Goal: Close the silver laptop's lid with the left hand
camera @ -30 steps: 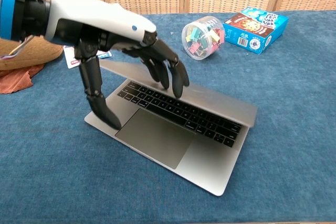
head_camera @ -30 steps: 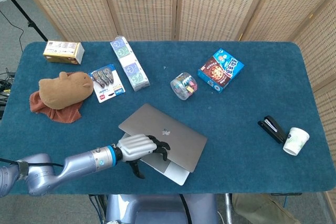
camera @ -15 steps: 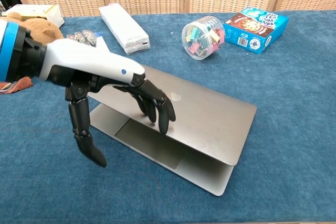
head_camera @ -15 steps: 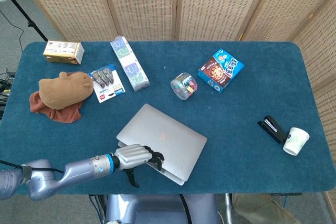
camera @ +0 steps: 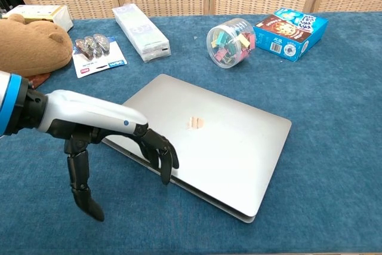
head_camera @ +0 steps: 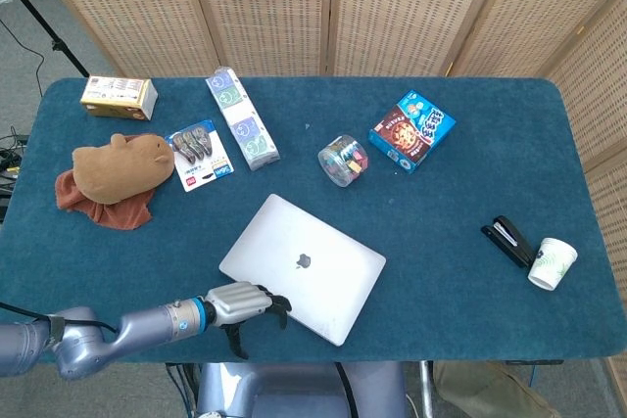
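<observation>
The silver laptop point(head_camera: 306, 264) lies near the table's front edge, a little left of centre, with its lid flat down on the base point(camera: 206, 141). My left hand point(head_camera: 240, 306) hangs at the laptop's front left edge, fingers spread and pointing down, holding nothing. In the chest view the left hand point(camera: 98, 132) has its fingertips point(camera: 168, 165) at the lid's front edge and its thumb off to the side over the cloth. My right hand appears in neither view.
A jar of clips point(head_camera: 343, 160) and a blue snack box point(head_camera: 412, 130) stand behind the laptop. Further left are a long white box point(head_camera: 241, 118), a card of clips point(head_camera: 199, 154), a brown plush toy point(head_camera: 118, 165) and a small carton point(head_camera: 119, 97). A stapler point(head_camera: 508, 240) and paper cup point(head_camera: 551, 262) sit far right.
The laptop lid has gone from half open, keyboard showing, to flat down. My left hand pushed it down and has slid back off the lid towards the front edge.
</observation>
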`<state>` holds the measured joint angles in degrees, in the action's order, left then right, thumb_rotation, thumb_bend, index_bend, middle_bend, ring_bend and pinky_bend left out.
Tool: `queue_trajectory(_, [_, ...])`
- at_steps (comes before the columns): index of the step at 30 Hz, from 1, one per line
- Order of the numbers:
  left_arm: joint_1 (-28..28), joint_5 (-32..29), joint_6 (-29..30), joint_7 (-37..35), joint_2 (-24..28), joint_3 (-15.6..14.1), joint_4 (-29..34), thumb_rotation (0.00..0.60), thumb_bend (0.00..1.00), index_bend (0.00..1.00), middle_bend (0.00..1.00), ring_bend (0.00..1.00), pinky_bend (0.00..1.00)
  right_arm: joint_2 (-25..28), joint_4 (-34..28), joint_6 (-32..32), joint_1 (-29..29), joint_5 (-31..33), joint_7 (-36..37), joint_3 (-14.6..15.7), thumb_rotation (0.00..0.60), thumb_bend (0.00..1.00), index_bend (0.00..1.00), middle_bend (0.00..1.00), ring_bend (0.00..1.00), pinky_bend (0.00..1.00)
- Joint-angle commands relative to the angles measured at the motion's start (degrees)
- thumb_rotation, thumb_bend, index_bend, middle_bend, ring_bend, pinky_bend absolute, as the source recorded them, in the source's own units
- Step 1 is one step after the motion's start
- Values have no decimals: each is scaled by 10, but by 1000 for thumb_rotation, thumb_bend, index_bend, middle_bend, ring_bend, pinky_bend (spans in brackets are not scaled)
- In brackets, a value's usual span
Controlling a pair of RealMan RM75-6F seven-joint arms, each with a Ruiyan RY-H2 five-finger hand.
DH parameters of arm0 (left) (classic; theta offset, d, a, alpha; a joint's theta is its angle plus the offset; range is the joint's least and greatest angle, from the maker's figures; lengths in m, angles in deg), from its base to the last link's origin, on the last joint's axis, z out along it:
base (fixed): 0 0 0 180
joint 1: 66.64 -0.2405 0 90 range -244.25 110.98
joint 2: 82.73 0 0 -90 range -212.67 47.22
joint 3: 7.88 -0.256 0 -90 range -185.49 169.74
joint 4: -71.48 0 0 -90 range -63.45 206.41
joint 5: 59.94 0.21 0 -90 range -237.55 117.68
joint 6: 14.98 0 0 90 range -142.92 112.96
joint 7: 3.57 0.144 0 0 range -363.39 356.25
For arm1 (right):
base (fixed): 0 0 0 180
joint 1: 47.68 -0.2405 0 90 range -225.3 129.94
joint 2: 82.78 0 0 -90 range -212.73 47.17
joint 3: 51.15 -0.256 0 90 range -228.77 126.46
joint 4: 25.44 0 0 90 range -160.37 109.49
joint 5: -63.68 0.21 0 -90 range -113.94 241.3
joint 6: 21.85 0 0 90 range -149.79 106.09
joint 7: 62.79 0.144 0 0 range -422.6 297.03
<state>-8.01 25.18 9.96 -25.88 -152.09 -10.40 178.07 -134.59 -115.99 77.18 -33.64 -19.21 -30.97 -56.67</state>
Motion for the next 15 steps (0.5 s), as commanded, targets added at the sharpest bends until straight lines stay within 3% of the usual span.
queue_trajectory(1, [-4,0,1,1,-6,-6,-6,600,120,338,201,221,175,0,-1,0,0,-1,-1,0,600,191,16,0,0,0])
queue_trajectory(15, [-9,-2,7,-1,-4,-11,-7,600,120,338,201,220,175,1,-1,4,2,-1,3,-1,600,191,15,0,0,0])
